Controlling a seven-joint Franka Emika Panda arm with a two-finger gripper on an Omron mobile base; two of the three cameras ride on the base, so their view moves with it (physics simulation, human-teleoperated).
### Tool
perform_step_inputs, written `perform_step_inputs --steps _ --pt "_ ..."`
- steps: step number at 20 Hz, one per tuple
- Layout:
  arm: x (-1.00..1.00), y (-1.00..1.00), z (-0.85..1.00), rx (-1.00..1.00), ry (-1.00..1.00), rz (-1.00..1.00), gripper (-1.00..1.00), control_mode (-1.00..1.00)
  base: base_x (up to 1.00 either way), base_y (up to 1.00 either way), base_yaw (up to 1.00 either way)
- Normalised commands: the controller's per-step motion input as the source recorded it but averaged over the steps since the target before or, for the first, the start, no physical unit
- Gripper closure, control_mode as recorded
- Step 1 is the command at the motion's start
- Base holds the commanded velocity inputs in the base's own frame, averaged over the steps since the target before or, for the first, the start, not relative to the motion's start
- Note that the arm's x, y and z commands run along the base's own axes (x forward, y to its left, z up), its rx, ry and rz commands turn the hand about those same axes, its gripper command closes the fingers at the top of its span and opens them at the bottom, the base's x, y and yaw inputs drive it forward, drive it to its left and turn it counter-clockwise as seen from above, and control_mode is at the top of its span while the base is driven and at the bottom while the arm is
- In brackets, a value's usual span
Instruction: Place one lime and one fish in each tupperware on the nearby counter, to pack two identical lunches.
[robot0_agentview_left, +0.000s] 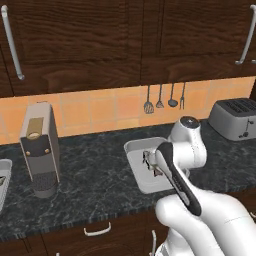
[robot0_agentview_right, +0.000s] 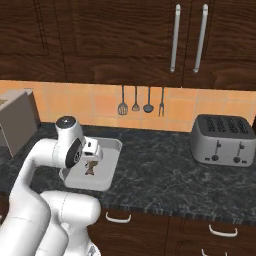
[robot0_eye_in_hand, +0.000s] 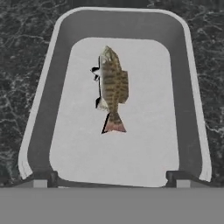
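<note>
- A kitchen wall of dark brown wooden cabinets (robot0_agentview_right: 100, 40) stood above an orange tiled backsplash (robot0_agentview_left: 100, 107), where four small utensils (robot0_agentview_right: 141, 101) hung in a row.
- Below ran a dark speckled stone counter (robot0_agentview_right: 160, 170) over brown drawers with curved white handles.
- A silver toaster (robot0_agentview_right: 223, 140) sat on the counter well to the right of the arm; a tall grey coffee machine (robot0_agentview_left: 40, 148) stood well to the left.
- A shallow pale grey container (robot0_eye_in_hand: 43, 105) with rounded corners lay on the counter in front of the robot.
- One fish (robot0_eye_in_hand: 112, 87), brown and striped, lay flat near the middle of the container floor, its tail toward the camera in the hand view.
- The white arm (robot0_agentview_left: 187, 145) rose from the base, bent sharply at a high elbow and folded back down, so the hand pointed almost straight down over the container.
- The gripper (robot0_eye_in_hand: 111, 179) hung above the fish, apart from it, fingers spread wide toward the container's two long sides and holding nothing.
</note>
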Motion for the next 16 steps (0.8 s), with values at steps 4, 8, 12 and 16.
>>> perform_step_inputs --steps 4,8,12,16 --pt "-0.74 -0.03 0.30 0.00 -0.19 -0.02 -1.00 -1.00 0.00 0.00 0.00" --pt "-0.61 -0.26 0.62 0.01 -0.18 -0.09 -1.00 -1.00 0.00 0.00 0.00" --pt "-0.62 -0.34 0.21 0.00 -0.27 -0.13 -1.00 -1.00 0.00 0.00 0.00" --pt "-0.81 -0.22 -0.03 0.03 -0.37 -0.16 -1.00 -1.00 0.00 0.00 0.00"
